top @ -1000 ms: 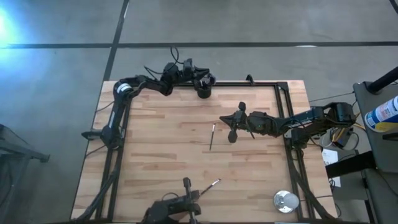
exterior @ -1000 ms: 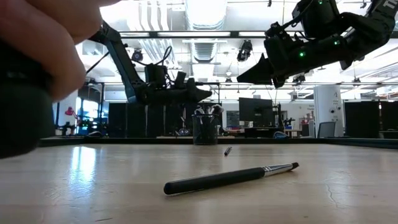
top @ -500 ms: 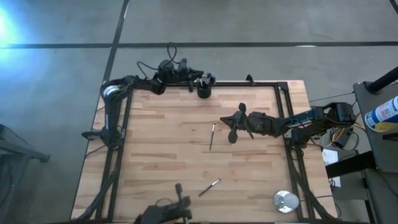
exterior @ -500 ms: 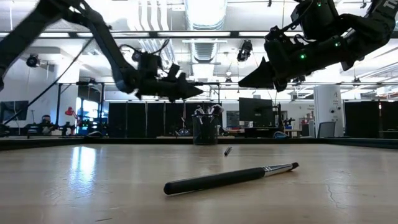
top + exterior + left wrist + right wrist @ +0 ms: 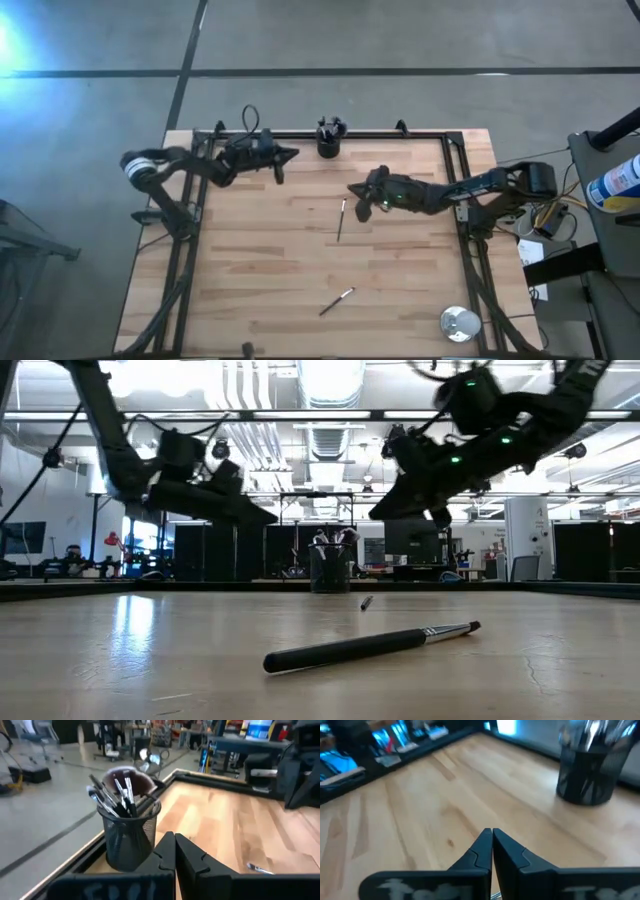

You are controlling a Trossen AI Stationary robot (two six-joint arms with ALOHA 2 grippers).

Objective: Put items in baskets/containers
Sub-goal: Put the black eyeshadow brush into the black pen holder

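Observation:
The black mesh cup (image 5: 328,140) stands at the table's far edge with several brushes upright in it, also seen in the left wrist view (image 5: 127,837) and the right wrist view (image 5: 590,775). One dark-handled brush (image 5: 341,218) lies flat mid-table. Another brush (image 5: 336,300) lies flat near the near edge, large in the low view (image 5: 370,646). My left gripper (image 5: 292,153) hovers left of the cup, shut and empty (image 5: 174,840). My right gripper (image 5: 352,189) hovers well above the table near the far end of the mid-table brush, shut and empty (image 5: 491,834).
A round silver disc (image 5: 460,323) sits at the table's near right corner. A black rail (image 5: 400,133) frames the table's far and side edges. Bare wood (image 5: 240,260) spreads between the two loose brushes and the left side.
My left gripper has drawn back from over the cup toward the table's left and a little nearer. My right gripper has shifted slightly toward the table's left and turned about its wrist. A person's hand at the near edge has withdrawn out of view. The brushes have stayed put.

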